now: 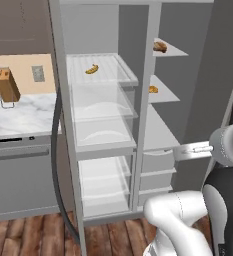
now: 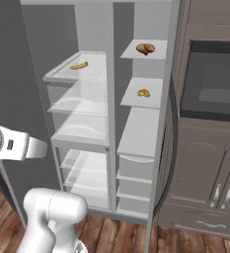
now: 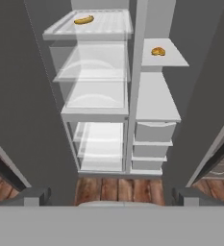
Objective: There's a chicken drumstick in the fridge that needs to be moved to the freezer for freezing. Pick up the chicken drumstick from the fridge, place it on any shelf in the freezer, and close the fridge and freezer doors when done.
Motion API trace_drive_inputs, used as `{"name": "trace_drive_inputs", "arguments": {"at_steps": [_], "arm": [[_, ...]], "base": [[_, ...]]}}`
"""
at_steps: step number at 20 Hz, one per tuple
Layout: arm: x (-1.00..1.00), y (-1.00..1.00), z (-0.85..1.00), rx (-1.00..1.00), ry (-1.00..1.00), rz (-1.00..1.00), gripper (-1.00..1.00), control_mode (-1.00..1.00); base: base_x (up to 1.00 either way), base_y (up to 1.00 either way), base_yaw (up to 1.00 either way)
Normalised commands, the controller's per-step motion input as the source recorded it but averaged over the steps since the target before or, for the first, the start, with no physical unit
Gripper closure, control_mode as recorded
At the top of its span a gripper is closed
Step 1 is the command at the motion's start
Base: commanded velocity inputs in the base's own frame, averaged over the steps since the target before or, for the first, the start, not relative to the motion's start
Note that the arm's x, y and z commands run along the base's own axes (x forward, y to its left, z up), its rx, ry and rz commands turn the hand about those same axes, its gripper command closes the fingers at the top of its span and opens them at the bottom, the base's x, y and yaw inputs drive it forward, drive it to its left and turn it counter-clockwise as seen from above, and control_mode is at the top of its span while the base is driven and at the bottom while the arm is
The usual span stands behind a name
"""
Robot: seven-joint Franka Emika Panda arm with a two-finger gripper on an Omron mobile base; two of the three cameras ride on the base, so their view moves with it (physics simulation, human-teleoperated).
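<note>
The chicken drumstick (image 1: 160,47) (image 2: 145,48) lies on the uppermost solid shelf (image 1: 173,51) (image 2: 156,53) of the freezer (image 2: 138,128), the narrow right compartment. The fridge (image 1: 103,115) (image 3: 96,96) beside it has glass shelves, and a yellow banana (image 1: 92,69) (image 3: 83,19) rests on the top one. Both doors stand wide open: the fridge door (image 1: 63,110) (image 2: 13,74) on the left, the freezer door (image 1: 223,75) (image 2: 165,123) on the right. My gripper (image 3: 112,196) is open and holds nothing. It hangs low, well back from the compartments and facing them.
A small orange item (image 1: 153,89) (image 2: 143,93) (image 3: 157,51) sits on the freezer's second shelf. Left of the fridge is a marble counter (image 1: 23,117) with a knife block (image 1: 7,85) above a dishwasher (image 1: 23,175). A wall oven (image 2: 215,84) and cabinets (image 2: 205,183) stand to the right.
</note>
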Motion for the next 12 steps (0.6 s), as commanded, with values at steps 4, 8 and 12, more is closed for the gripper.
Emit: {"name": "trace_drive_inputs", "arguments": {"at_steps": [4,8,12], "arm": [[0.00,0.01,0.00,0.00,0.00,0.00,-1.00,-1.00],[-0.22,0.55,0.00,0.00,0.00,0.02,-1.00,-1.00],[-0.19,1.00,0.00,0.00,-0.07,0.00,-1.00,-1.00]], "base": [[0.00,0.00,0.00],[0.00,0.00,0.00],[0.00,0.00,0.00]]}}
